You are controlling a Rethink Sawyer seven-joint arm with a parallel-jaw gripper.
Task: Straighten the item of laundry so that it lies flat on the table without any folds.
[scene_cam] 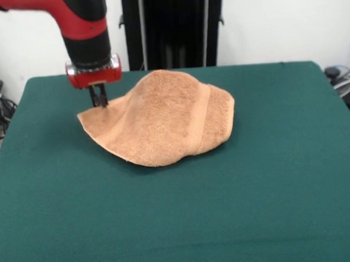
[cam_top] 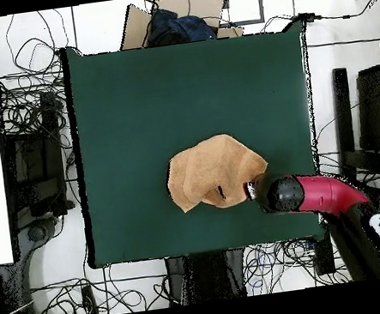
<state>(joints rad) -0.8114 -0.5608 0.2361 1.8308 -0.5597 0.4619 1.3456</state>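
There is one towel (scene_cam: pixel 162 117) on the green table (scene_cam: pixel 256 191), and it sits a bit behind the middle, all bunched up like a little hill. One smooth band runs down its side, and parts of it are folded under, so it is not flat yet. The one red and black arm comes down at the towel's corner, and its gripper (scene_cam: pixel 99 99) has its two thin fingers pressed close together right at the top of that corner. It looks like they are pinching the cloth, with the corner lifted up a little. From above, the towel (cam_top: pixel 215 174) looks crumpled, and the gripper (cam_top: pixel 251 190) is at its edge by the arm. To do this part well, I think the arm should hold the corner tight and pull it slowly out and away from the lump, keeping low, so the fold slides open and the cloth does not slip out
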